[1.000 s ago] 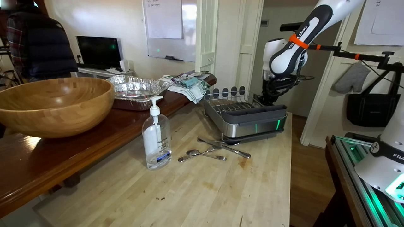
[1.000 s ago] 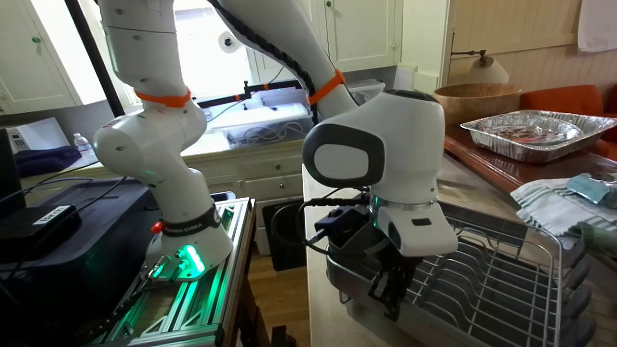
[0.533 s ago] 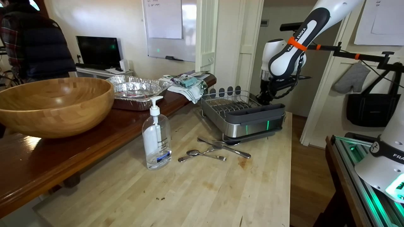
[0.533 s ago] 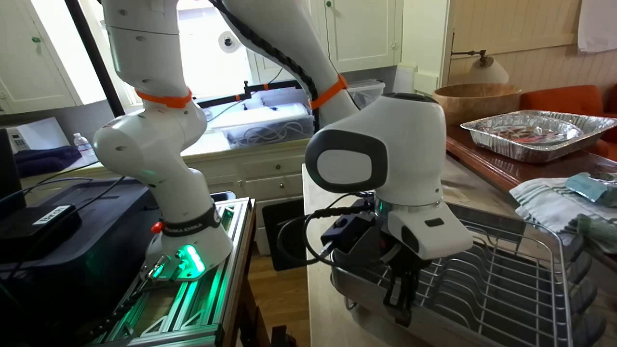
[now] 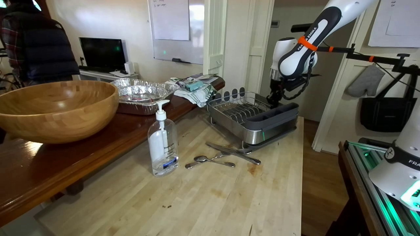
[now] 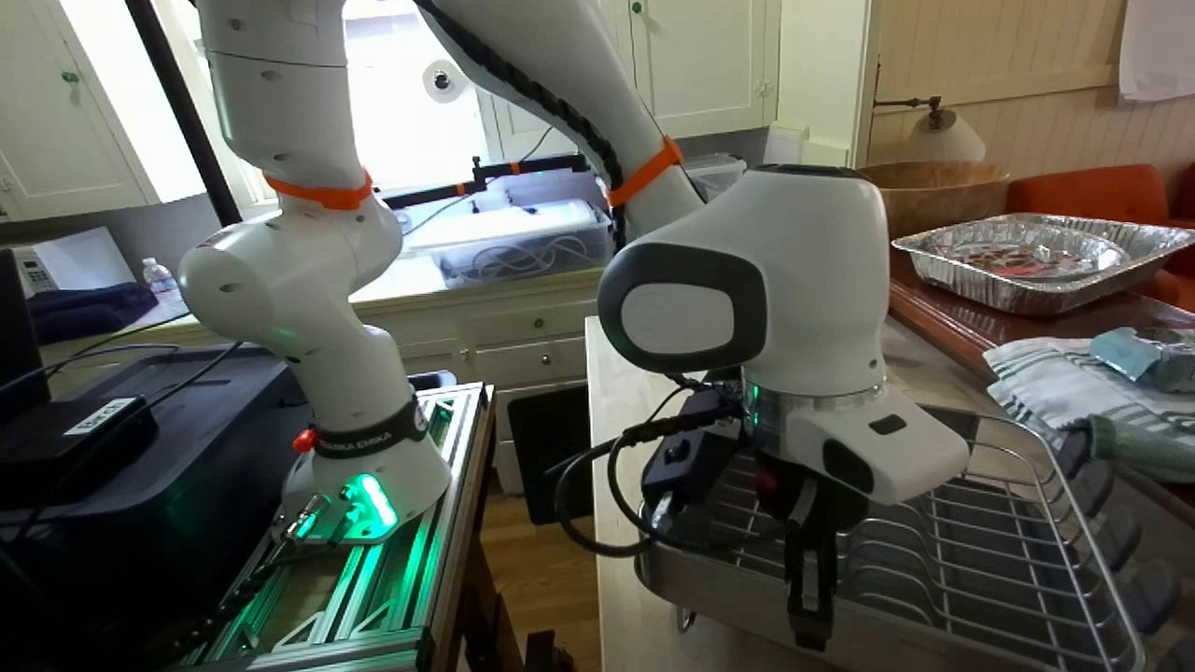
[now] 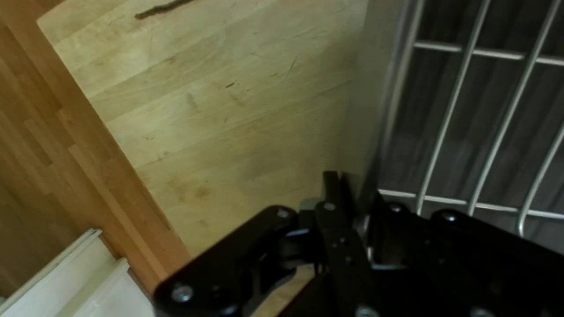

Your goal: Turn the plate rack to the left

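Note:
The plate rack, a silver-grey metal dish rack with a dark caddy on one end and dark-tipped prongs on the other, stands on the wooden table in both exterior views (image 5: pixel 229 125) (image 6: pixel 738 597). My gripper, in both exterior views (image 5: pixel 273 103) (image 6: pixel 810 616), is at the rack's long side, near the caddy end. In the wrist view my gripper (image 7: pixel 356 189) has one black finger outside and one inside the rack's steel side wall, shut on it. The rack's wires and dark tray (image 7: pixel 471 167) fill the right of that view. The inner fingertip is partly hidden behind the wall.
Loose cutlery (image 5: pixel 233 153) lies close by the rack's near corner. A clear soap bottle (image 5: pixel 163 147) stands farther left. A red-brown counter with a big wooden bowl (image 5: pixel 59 111), foil trays (image 5: pixel 141 98) and a towel (image 6: pixel 1055 383) borders the table. The table's edge (image 5: pixel 302 170) is near the rack's caddy end.
The rack has turned with my gripper: in an exterior view its pronged far end swung left and its near caddy corner shifted right. My gripper moved left there, and right in the opposite exterior view.

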